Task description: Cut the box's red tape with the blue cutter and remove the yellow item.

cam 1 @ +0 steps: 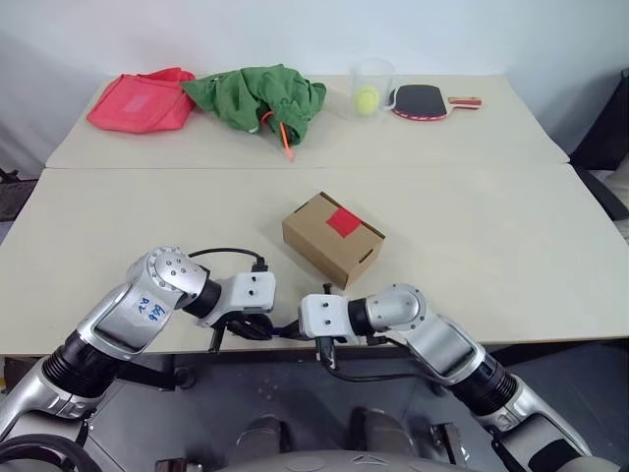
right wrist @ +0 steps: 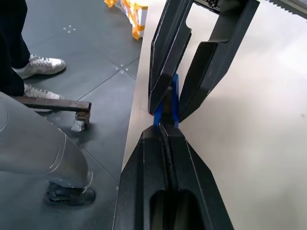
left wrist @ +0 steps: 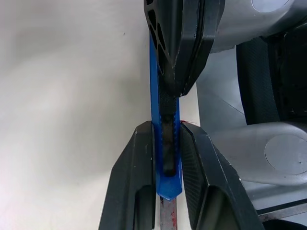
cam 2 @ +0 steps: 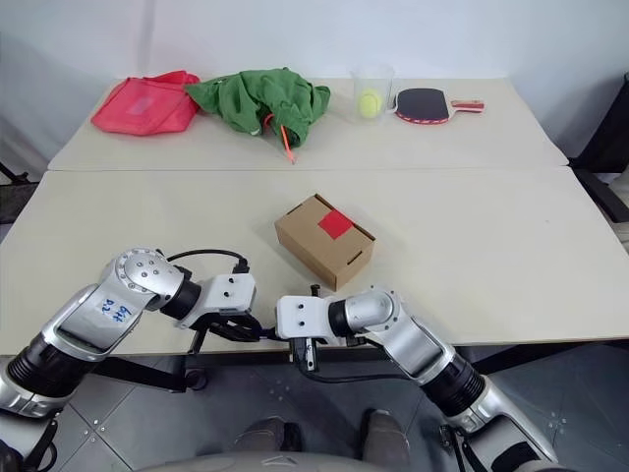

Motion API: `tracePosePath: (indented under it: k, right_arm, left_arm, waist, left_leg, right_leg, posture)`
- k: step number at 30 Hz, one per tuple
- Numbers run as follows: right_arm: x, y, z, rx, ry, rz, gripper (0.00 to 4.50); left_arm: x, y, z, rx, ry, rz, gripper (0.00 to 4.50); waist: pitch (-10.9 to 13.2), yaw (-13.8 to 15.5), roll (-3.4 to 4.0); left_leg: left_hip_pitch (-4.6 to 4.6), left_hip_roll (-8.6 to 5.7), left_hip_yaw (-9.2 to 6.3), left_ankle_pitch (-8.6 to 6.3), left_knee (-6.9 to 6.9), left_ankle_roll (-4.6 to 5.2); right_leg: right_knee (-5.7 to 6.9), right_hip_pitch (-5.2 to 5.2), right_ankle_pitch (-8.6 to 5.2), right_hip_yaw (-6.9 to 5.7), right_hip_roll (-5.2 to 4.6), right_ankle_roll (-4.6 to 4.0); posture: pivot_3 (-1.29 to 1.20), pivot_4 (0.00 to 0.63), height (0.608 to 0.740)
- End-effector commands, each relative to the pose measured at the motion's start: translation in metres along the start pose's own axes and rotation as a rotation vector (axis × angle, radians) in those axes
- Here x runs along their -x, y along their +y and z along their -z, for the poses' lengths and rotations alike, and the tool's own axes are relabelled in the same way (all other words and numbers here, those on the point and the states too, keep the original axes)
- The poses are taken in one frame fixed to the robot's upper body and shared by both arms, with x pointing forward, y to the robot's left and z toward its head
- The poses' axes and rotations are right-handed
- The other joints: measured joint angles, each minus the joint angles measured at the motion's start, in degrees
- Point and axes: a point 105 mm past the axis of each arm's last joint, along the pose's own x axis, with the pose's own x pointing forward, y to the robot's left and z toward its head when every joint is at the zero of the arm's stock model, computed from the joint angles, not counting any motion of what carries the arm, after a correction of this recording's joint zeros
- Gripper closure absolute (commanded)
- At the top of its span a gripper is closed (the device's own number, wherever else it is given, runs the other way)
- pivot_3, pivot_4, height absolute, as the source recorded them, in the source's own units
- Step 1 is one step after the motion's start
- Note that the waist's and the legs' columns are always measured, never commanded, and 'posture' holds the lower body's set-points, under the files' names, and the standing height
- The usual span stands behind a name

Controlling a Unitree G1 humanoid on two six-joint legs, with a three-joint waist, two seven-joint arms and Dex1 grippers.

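Nearest you, at the worktop's point(cam 1: 472, 256) front edge, both claws meet on the blue cutter point(left wrist: 165, 158). Your left claw point(left wrist: 167, 158) is nearly closed, its two black fingers pinching the cutter's body. Your right claw point(right wrist: 165, 134) is fully closed on the cutter's other end, tip to tip with the left. In the head view the cutter shows as a sliver of blue at 6 o'clock, between the two wrists.

The box point(cam 1: 332, 239) sits at the centre of the worktop, at 12 o'clock from the claws and apart from them. Its red tape point(cam 1: 343, 222) is whole on the top face, and the flaps are shut. So you have the tool in hand and little else: the cut, the opening and the lifting out of the yellow item all remain.

That yellow item is hidden, presumably inside the closed box. The blade is extended; the dark slider is half covered by the right claw's fingers, and a metal strip below the left fingers is cut off by the frame.
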Motion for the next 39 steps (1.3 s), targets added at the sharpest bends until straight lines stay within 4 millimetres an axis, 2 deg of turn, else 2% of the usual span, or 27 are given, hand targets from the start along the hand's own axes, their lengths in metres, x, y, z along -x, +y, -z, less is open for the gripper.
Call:
tracePosePath:
  k: [1, 8, 14, 18, 20, 22, 24, 29, 33, 35, 39]
  right_arm:
    - [0.0, -0.006, 0.01, -0.004, 0.049, 0.031, 4.46]
    - [0.007, -0.012, 0.002, 0.021, 0.038, 0.055, 4.46]
    - [0.037, -0.019, -0.02, 0.063, 0.017, 0.104, 4.46]
    - [0.067, -0.028, -0.039, 0.029, -0.021, 0.184, 4.46]
    - [0.074, -0.032, -0.044, 0.008, -0.033, 0.214, 4.46]
    - [0.107, -0.047, -0.062, -0.052, -0.084, 0.314, 4.11]
    - [0.131, -0.053, -0.073, -0.098, -0.11, 0.374, 3.57]
    - [0.165, -0.063, -0.071, -0.209, -0.078, 0.482, 1.87]
    - [0.181, -0.073, -0.08, -0.288, -0.086, 0.53, 0.51]
    - [0.185, -0.077, -0.083, -0.33, -0.077, 0.538, 0.04]
    - [0.191, -0.098, -0.094, -0.405, -0.097, 0.6, 0.04]
  left_arm:
    - [-0.012, -0.006, -0.002, -0.004, -0.013, 0.056, 4.11]
    - [-0.015, -0.001, -0.003, -0.002, -0.026, 0.044, 4.11]
    - [-0.012, 0.007, -0.003, -0.002, -0.047, 0.0, 4.11]
    - [-0.004, 0.014, -0.01, -0.029, -0.134, -0.058, 4.11]
    - [-0.003, 0.016, -0.012, -0.036, -0.159, -0.074, 4.11]
    - [0.008, 0.023, -0.011, -0.035, -0.222, -0.142, 4.11]
    - [0.017, 0.03, -0.012, -0.035, -0.277, -0.203, 4.11]
    - [0.04, 0.047, -0.027, -0.104, -0.416, -0.355, 4.11]
    - [0.064, 0.058, -0.04, -0.204, -0.542, -0.475, 4.11]
    - [0.075, 0.067, -0.044, -0.258, -0.562, -0.545, 4.11]
    - [0.093, 0.075, -0.062, -0.39, -0.643, -0.634, 4.11]
  waist:
    - [0.0, 0.07, 0.0]
    - [-0.01, 0.09, 0.01]
    - [0.0, 0.79, 0.02]
    - [0.01, 1.07, 0.02]
    - [0.01, 1.05, 0.01]
    - [0.03, 0.96, 0.02]
    - [0.06, 0.97, 0.02]
    - [0.06, 1.09, 0.01]
    - [0.07, 0.8, 0.01]
    - [0.07, 0.45, 0.01]
    - [0.07, -0.24, 0.01]
  left_leg:
    - [0.0, 0.0, -0.01, 0.0, 0.01, 0.0]
    - [0.0, 0.01, -0.04, 0.0, 0.1, 0.0]
    - [-0.09, 0.04, -0.07, -0.03, 0.18, 0.05]
    - [-0.13, 0.06, -0.06, -0.05, 0.19, 0.09]
    - [-0.16, 0.08, -0.07, -0.05, 0.19, 0.09]
    - [-0.17, 0.07, -0.06, -0.06, 0.19, 0.1]
    - [-0.27, 0.13, -0.05, -0.06, 0.2, 0.12]
    - [-0.26, 0.14, -0.09, -0.12, 0.16, 0.14]
    - [-0.34, 0.09, 0.0, -0.17, 0.17, 0.22]
    - [-0.34, 0.09, 0.03, -0.17, 0.16, 0.22]
    - [-0.35, 0.06, 0.03, -0.17, 0.14, 0.22]
  right_leg:
    - [0.0, 0.01, 0.0, 0.0, 0.0, 0.0]
    - [0.01, 0.05, 0.0, 0.01, 0.0, 0.0]
    - [-0.01, 0.03, 0.0, 0.01, -0.03, 0.0]
    - [-0.02, -0.01, 0.0, 0.01, -0.05, 0.0]
    - [-0.01, -0.04, 0.0, 0.0, -0.05, 0.0]
    - [-0.01, -0.05, 0.0, -0.01, -0.04, 0.0]
    - [0.0, -0.15, 0.01, 0.01, -0.07, 0.0]
    - [-0.05, -0.14, 0.01, -0.06, -0.08, 0.01]
    - [-0.1, -0.2, 0.03, -0.08, -0.15, 0.04]
    - [-0.07, -0.22, 0.03, -0.09, -0.16, 0.05]
    - [-0.08, -0.24, 0.05, -0.11, -0.18, 0.08]
  posture:
    - [0.0, 0.15, 0.74]
    - [0.0, 0.15, 0.74]
    - [0.0, 0.15, 0.74]
    - [0.0, 0.15, 0.74]
    - [0.0, 0.15, 0.74]
    - [0.0, 0.15, 0.74]
    - [0.0, 0.15, 0.74]
    - [0.0, 0.15, 0.74]
    - [0.0, 0.15, 0.74]
    - [0.0, 0.15, 0.74]
    - [0.0, 0.15, 0.74]
